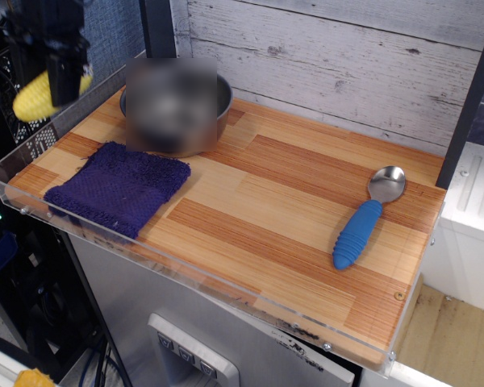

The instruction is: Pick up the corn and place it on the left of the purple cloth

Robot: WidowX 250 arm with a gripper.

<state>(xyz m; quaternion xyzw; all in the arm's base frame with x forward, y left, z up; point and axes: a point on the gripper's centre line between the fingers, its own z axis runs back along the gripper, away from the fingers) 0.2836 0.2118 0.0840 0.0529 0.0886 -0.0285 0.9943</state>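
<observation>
Gripper (62, 76) of mine is clamped on the corn (34, 97), holding it up off the table (274, 201), over by the left edge beyond the purple cloth (117, 187), since it belongs on that side.

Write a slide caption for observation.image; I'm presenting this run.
Gripper holds the corn aloft by the table's left edge, beyond the purple cloth.

One corn (34, 97), one purple cloth (117, 187), one bowl (223, 103), one spoon (367, 216).
</observation>
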